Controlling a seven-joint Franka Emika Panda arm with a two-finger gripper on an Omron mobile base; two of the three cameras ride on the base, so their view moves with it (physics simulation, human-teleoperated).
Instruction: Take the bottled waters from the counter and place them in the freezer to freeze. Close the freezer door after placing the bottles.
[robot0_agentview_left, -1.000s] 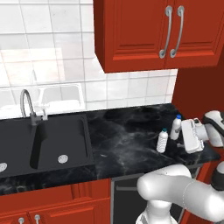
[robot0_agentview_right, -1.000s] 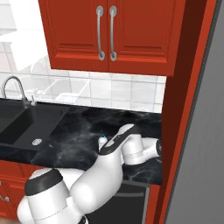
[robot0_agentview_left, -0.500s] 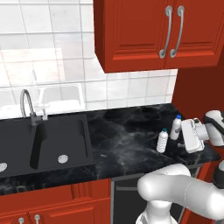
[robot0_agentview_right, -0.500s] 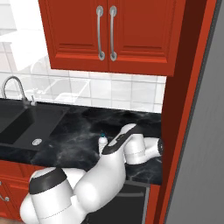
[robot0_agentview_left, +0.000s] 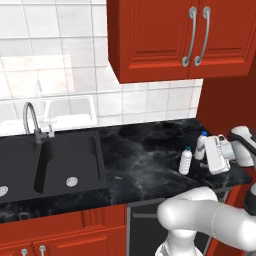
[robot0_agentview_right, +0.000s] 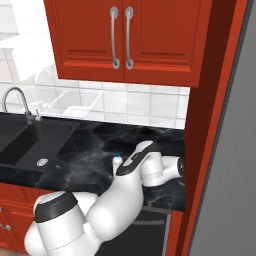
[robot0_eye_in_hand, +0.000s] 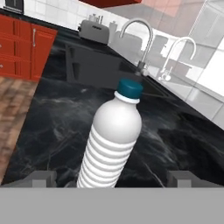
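Note:
Two bottled waters stand upright near the right end of the black counter (robot0_agentview_left: 145, 165): one bottled water (robot0_agentview_left: 185, 161) in front, the other (robot0_agentview_left: 201, 145) just behind it and partly hidden by my hand. My gripper (robot0_agentview_left: 209, 159) hovers low beside them, open. In the hand view a ribbed bottle with a blue cap (robot0_eye_in_hand: 111, 140) stands between my spread fingertips (robot0_eye_in_hand: 43, 178), untouched, with the gripper (robot0_eye_in_hand: 111, 178) level with its base. In the right base view my arm covers most of a bottle (robot0_agentview_right: 117, 159). The grey freezer (robot0_agentview_right: 230, 150) rises at the far right.
A black sink (robot0_agentview_left: 70, 160) with a curved faucet (robot0_agentview_left: 31, 120) takes the counter's left part. Red wall cabinets (robot0_agentview_left: 165, 40) hang above. A tall red panel (robot0_agentview_right: 200, 125) stands between counter and freezer. A toaster (robot0_eye_in_hand: 94, 31) sits far off in the hand view.
My hand has eased slightly toward the bottles. The jaws stay open and both bottles stand where they were.

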